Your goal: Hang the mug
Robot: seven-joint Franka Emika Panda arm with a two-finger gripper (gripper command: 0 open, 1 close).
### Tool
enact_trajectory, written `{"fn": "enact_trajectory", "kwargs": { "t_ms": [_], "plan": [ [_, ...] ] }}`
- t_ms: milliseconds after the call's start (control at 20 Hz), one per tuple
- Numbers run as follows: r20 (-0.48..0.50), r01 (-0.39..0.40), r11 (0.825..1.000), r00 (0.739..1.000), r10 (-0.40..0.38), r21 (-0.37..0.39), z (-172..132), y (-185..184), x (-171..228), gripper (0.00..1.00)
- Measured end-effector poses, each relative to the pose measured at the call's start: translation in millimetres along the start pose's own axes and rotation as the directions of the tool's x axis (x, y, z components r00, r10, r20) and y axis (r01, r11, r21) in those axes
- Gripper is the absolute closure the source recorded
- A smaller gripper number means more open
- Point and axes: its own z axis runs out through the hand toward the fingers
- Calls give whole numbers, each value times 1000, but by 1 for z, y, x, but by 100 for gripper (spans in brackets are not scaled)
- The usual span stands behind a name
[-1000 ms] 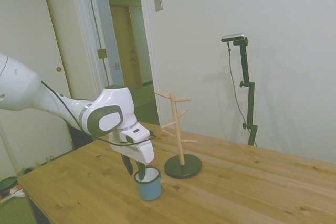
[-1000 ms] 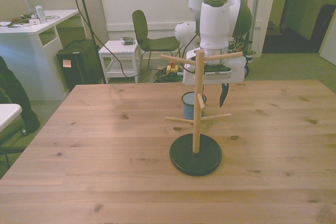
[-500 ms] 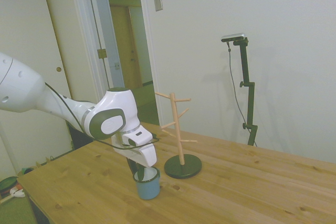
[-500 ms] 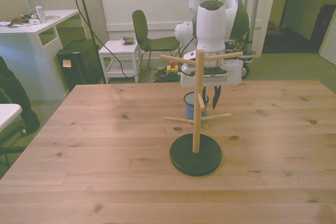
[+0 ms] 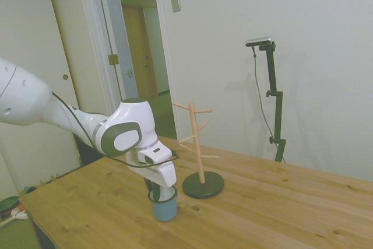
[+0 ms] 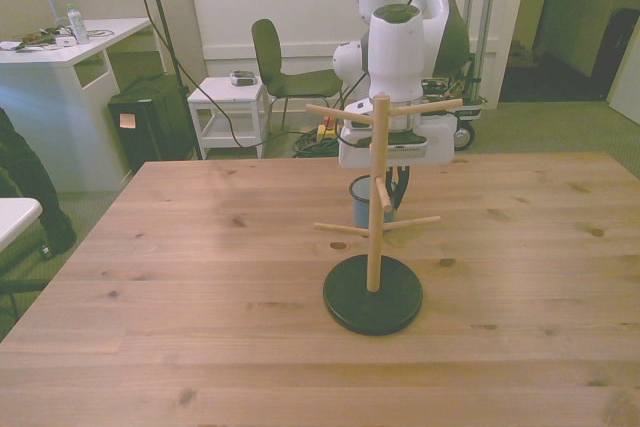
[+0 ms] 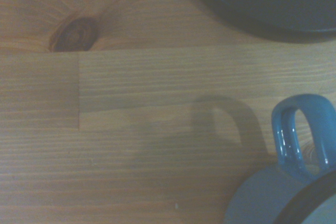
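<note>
The mug (image 5: 164,204) stands upright on the wooden counter (image 5: 262,208), just beside the dark round base of the wooden peg stand (image 5: 200,154). In the side view the mug sits to the left of the base and nearer the camera. The gripper (image 5: 156,189) is lowered onto the mug's rim, with dark fingers (image 5: 148,186) reaching down at the opening. Whether the fingers are spread or pinching the mug wall cannot be determined from either outer view.

In the front view the peg stand stands directly in front of the mug (image 6: 360,203) and the gripper (image 6: 394,185); its post and lower pegs hide only a small part of both.

The side view shows the mug unobstructed and its white interior. The wrist view shows the mug's loop handle (image 7: 301,134) pointing toward the stand's base (image 7: 273,1), with bare wood between them, and a dark knot (image 7: 74,35) in the counter.

Beyond the counter in the front view are a green chair (image 6: 283,69) and a small white side table (image 6: 228,107).
</note>
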Motion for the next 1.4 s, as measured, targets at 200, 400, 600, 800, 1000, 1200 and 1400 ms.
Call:
{"fn": "enact_trajectory", "kwargs": {
  "t_ms": [200, 400, 600, 800, 1000, 1200, 1400],
  "plan": [
    [-6, 2, 1000, 1000, -2, 6, -5, -3, 2, 100],
    [-14, 4, 1000, 1000, -4, 16, -20, -10, 7, 100],
    [-32, 10, 999, 999, -9, 31, -49, -24, 18, 100],
    [-47, 23, 999, 999, -21, 38, -77, -45, 28, 100],
    [-54, 36, 999, 998, -34, 39, -78, -69, 30, 100],
    [-60, 43, 998, 997, -41, 45, -85, -89, 28, 100],
    [-61, 52, 998, 997, -49, 44, -91, -105, 25, 100]
  ]
}}
